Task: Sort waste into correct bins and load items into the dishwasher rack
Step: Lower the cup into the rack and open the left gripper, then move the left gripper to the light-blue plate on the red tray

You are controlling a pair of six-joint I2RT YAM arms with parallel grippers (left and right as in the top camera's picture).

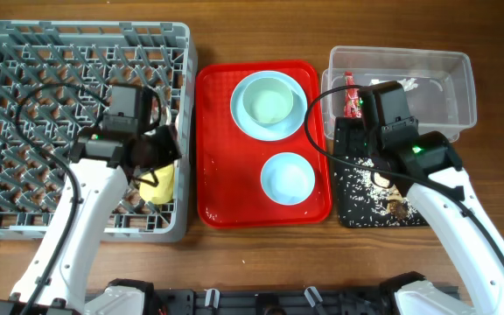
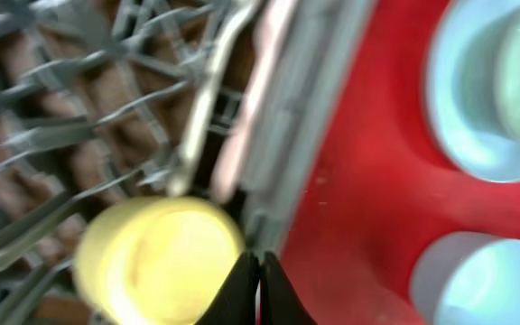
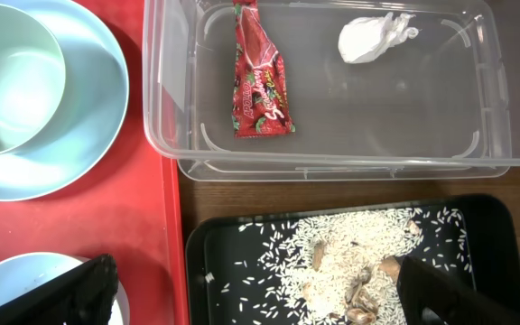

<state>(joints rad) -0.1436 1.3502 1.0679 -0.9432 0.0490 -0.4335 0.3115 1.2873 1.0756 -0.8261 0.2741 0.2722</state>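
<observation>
My left gripper [image 1: 163, 147] [image 2: 258, 282] is shut and empty over the right edge of the grey dishwasher rack [image 1: 24, 52]. The yellow cup [image 1: 159, 185] [image 2: 156, 262] lies in the rack just beside its tips. White utensil handles [image 2: 208, 99] lean in the rack. My right gripper [image 1: 373, 131] [image 3: 260, 293] is open and empty above the black tray [image 1: 357, 210] [image 3: 242, 253] of rice and scraps [image 3: 368, 262]. The clear tub [image 1: 462, 87] [image 3: 332, 167] holds the red wrapper [image 1: 351, 96] [image 3: 260, 77] and the white tissue [image 1: 405, 85] [image 3: 373, 36].
The flat red tray [image 1: 221, 184] [image 2: 350, 181] [image 3: 143, 235] carries a pale blue plate [image 1: 245, 122] [image 3: 88, 135] with a pale green bowl [image 1: 269, 103] [image 3: 7, 77] on it. A small pale blue bowl [image 1: 287, 178] [image 2: 477, 284] sits nearer the front.
</observation>
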